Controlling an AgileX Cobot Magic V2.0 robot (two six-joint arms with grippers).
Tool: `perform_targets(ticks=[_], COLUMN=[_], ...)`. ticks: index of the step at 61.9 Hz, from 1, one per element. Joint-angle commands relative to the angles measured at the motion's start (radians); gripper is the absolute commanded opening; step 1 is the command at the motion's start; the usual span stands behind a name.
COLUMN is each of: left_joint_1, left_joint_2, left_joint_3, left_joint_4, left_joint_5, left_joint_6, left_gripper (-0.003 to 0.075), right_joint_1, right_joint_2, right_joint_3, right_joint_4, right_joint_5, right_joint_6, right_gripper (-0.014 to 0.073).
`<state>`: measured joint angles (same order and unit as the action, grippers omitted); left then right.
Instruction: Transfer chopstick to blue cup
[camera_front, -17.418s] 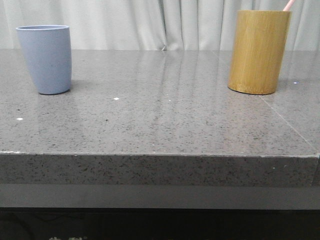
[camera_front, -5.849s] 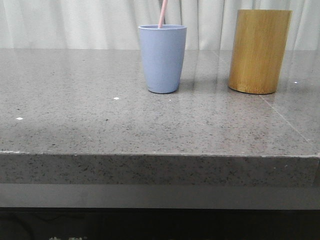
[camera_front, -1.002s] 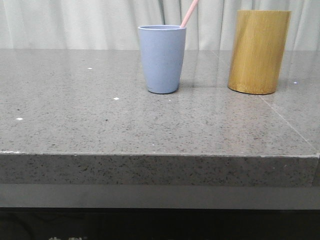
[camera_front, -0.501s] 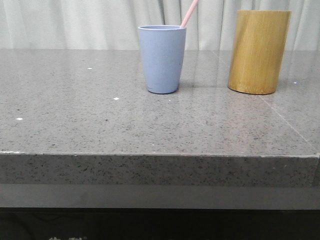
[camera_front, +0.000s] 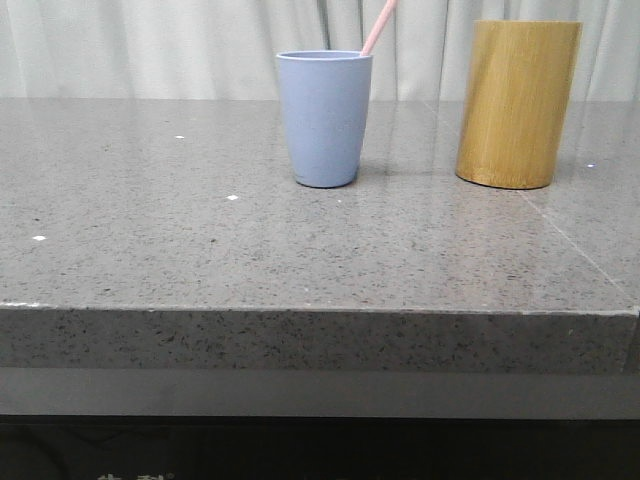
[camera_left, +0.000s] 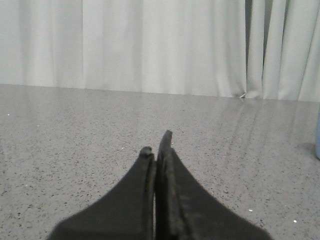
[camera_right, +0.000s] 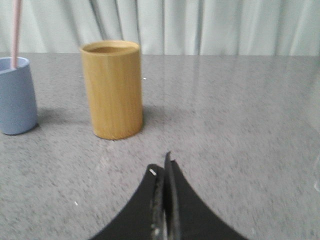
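Observation:
The blue cup (camera_front: 324, 118) stands upright at the middle back of the grey stone table (camera_front: 300, 260). A pale pink chopstick (camera_front: 378, 27) stands in it and leans to the right over its rim. Both also show in the right wrist view: the cup (camera_right: 16, 96) and the chopstick (camera_right: 16, 32). Neither gripper shows in the front view. My left gripper (camera_left: 157, 150) is shut and empty over bare table, with only a sliver of the cup (camera_left: 318, 142) at the view's edge. My right gripper (camera_right: 161, 167) is shut and empty, short of the bamboo cylinder.
A taller yellow-brown bamboo cylinder (camera_front: 518, 103) stands at the back right, to the right of the blue cup; it shows in the right wrist view (camera_right: 112, 90) too. White curtains (camera_front: 200, 45) hang behind the table. The table's front edge (camera_front: 300, 308) runs across the front view.
Over the last second nothing has visibly moved. Much earlier the blue cup stood at the far left and the chopstick was in the bamboo cylinder.

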<state>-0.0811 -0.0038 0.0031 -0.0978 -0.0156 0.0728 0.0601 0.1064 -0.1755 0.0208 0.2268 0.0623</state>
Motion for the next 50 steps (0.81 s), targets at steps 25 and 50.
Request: perform_targets(ticks=[25, 50], left_joint_1=[-0.001, -0.001], left_joint_2=[-0.024, -0.024], left_joint_3=[0.012, 0.012], left_joint_4=[-0.011, -0.011], left_joint_5=[-0.079, -0.079], left_joint_6=[-0.005, -0.005], left_gripper=[-0.0019, -0.0019], right_joint_1=[-0.046, -0.046], right_joint_2=[-0.138, -0.137], right_joint_3=[0.199, 0.199], right_joint_4=[0.022, 0.022], right_joint_5=[-0.283, -0.283], right_joint_6=[-0.007, -0.007], right_gripper=[-0.0067, -0.0067])
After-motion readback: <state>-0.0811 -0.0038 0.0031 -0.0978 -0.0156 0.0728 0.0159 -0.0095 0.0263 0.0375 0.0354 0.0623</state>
